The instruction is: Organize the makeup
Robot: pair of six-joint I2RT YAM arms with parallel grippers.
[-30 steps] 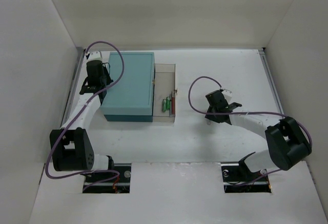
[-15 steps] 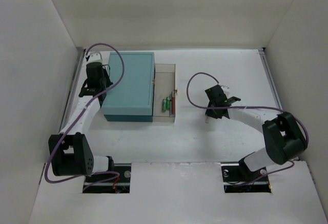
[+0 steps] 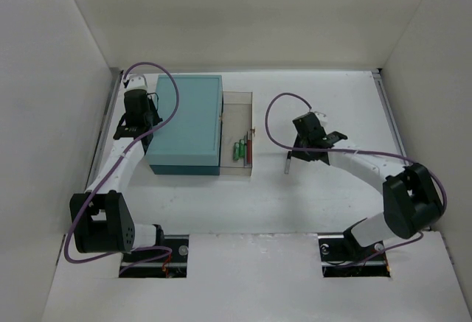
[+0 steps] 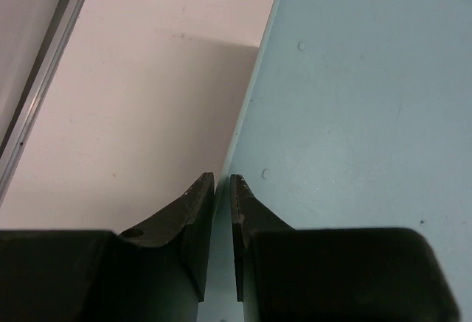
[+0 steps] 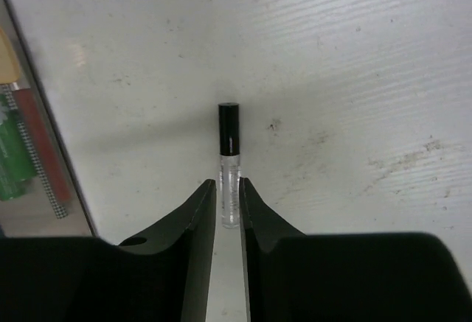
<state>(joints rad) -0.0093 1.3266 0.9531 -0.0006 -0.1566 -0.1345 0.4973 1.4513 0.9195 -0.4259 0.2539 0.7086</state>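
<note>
Plainly, white walls point(image 3: 258, 12) box a scuffed white table point(image 3: 324, 197); right gripper point(image 5: 227, 189) pinches a clear tube point(image 5: 228, 134), left gripper point(image 4: 222, 186) closed.

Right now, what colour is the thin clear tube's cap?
Black cap on the thin clear tube; clearest in right wrist view.

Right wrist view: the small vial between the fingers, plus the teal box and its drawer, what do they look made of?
Vial: clear glass or hard plastic, glossy; the table shows through its body. Black cap: shiny, probably plastic. Teal box: matte, painted or plastic, hard to say; flat colour, no glare. Drawer: opaque beige-grey, plastic-like; the table doesn't show through here.
</note>
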